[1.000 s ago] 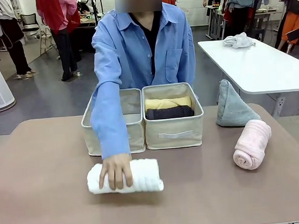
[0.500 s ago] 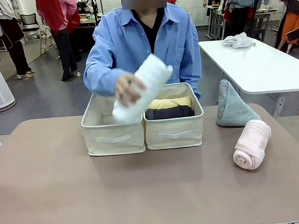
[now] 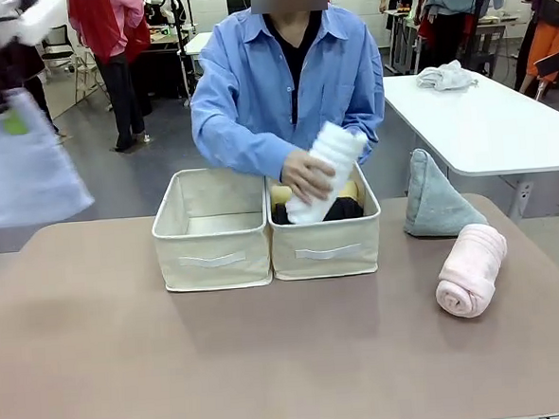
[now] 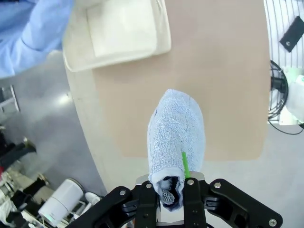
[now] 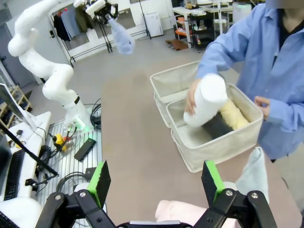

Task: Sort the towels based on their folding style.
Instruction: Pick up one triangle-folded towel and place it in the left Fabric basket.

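Left claw (image 4: 173, 190) clamped on a grey-blue cone towel (image 4: 176, 133); right claw (image 5: 156, 183) spread wide, gripping nothing.

The left claw hangs high over the left edge of the bench (image 3: 270, 362), pinching the cone's narrow end, with the wide end pointing away from it. The right claw hovers above the pink roll (image 3: 471, 269), which lies near the right edge, just in front of the grey-green cone towel (image 3: 434, 200) standing by the far right corner. Two beige boxes sit touching at the middle of the far edge. The person's hand (image 3: 306, 176) holds a white roll (image 3: 324, 169) tilted over the right box (image 3: 325, 249), above the yellow roll (image 3: 280, 192) and dark grey roll (image 3: 348, 208) inside. The left box (image 3: 213, 261) stands beside it.
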`<state>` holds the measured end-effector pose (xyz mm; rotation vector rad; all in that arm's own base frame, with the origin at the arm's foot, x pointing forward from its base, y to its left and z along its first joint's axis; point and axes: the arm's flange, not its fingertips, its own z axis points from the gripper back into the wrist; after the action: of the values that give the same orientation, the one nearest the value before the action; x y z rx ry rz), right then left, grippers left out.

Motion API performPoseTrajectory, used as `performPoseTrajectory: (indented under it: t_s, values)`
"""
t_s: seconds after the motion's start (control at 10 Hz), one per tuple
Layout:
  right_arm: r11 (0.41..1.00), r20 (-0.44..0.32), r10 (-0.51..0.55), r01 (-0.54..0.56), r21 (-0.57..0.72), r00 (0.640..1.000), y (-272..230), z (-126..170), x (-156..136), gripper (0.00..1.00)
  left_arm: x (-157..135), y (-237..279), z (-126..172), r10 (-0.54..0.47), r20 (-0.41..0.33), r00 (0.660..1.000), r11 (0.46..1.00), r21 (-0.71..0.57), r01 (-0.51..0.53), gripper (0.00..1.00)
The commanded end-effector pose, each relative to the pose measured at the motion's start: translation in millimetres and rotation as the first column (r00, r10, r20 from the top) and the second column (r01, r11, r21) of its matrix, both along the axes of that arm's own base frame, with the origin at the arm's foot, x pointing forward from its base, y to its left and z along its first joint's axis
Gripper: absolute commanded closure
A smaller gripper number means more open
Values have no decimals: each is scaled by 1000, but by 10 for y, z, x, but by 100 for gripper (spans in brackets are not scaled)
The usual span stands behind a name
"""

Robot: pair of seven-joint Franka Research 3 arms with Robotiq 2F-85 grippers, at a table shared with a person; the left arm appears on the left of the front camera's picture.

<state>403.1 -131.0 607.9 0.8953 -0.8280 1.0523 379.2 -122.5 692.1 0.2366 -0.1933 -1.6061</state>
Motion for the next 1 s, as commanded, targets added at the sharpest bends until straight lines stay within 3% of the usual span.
performPoseTrajectory:
  t_s: [0.0,0.2,0.4,0.5,0.8,0.9]
  values:
    - [1000,6,4,-4,8,1000,1,-2,3,0,438,-307,183,-63,-44,997,998,-33,62,84]
    - [1000,6,4,-4,8,1000,1,-2,3,0,672,-585,211,-94,-85,992,994,-67,89,84]
    - [1000,6,4,-4,8,1000,1,-2,3,0,748,-674,185,-58,-120,991,994,-101,46,84]
    - [1000,6,4,-4,8,1000,1,-2,3,0,712,-697,39,-82,-73,994,995,-68,77,84]
    - [1000,6,4,-4,8,1000,1,-2,3,0,767,-731,49,-77,-96,992,995,-77,70,84]
    - [1000,6,4,-4,8,1000,1,-2,3,0,724,-955,2,-151,-74,986,985,-91,144,84]
